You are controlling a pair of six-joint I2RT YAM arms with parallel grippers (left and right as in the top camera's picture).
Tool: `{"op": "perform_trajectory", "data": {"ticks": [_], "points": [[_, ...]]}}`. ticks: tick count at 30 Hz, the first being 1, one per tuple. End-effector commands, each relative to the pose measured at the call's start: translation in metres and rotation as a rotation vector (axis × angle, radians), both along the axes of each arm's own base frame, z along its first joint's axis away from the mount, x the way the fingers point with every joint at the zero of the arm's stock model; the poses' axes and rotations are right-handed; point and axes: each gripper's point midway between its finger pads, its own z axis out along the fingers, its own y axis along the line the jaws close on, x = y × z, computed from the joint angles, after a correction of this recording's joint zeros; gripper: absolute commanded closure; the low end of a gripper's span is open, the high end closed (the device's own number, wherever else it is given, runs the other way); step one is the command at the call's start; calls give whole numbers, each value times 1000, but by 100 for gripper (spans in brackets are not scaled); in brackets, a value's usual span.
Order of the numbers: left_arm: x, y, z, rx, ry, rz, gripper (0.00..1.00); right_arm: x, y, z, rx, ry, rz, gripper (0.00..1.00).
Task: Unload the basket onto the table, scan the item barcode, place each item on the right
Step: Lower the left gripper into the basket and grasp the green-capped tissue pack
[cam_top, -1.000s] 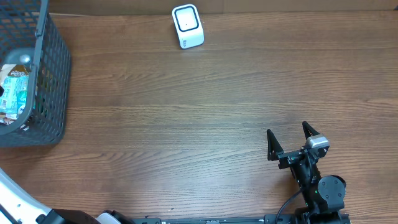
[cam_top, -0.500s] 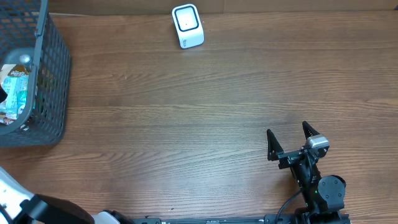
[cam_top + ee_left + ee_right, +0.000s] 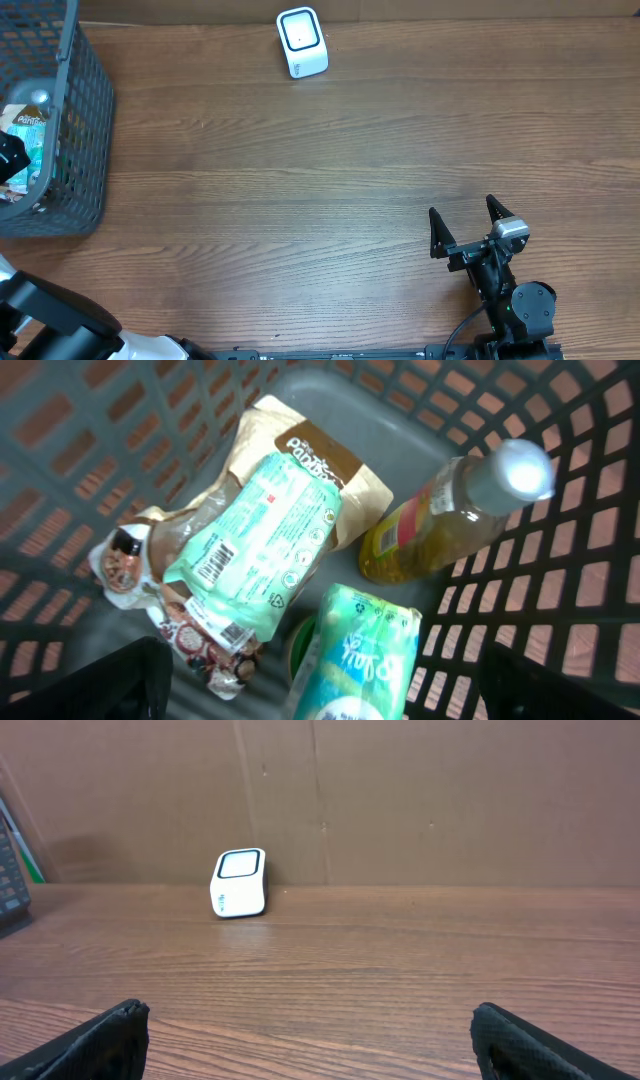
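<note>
Several items lie heaped in the dark grey plastic mesh basket (image 3: 575, 575) at the left edge of the brown wooden bench (image 3: 300, 180). On top is a mint-green plastic pouch (image 3: 265, 535) with a white barcode label facing up. It lies across a brown paper pouch (image 3: 335, 465). Beside them I see a clear bottle of yellow liquid (image 3: 430, 530) with a silver cap, and a teal wrapped pack (image 3: 365, 645). My left claw (image 3: 325, 690) hangs over the heap, spread wide, gripping nothing. The white box-shaped barcode scanner (image 3: 301, 41) stands at the bench's far edge, well apart from the basket. My right claw (image 3: 462, 212) sits near the bench's near-right side, fully spread and empty, facing the scanner.
</note>
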Motion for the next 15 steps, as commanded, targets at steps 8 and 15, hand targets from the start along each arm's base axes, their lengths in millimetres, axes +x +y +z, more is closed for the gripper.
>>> {"op": "perform_trajectory", "data": {"ticks": [8,15], "points": [[13,-5,-35,38,82,-113,0,0,-1,-2,-1,-4,-7,0],[19,-9,-43,88,140,-131,0,0,-1,-2,-1,-4,-7,0]]}}
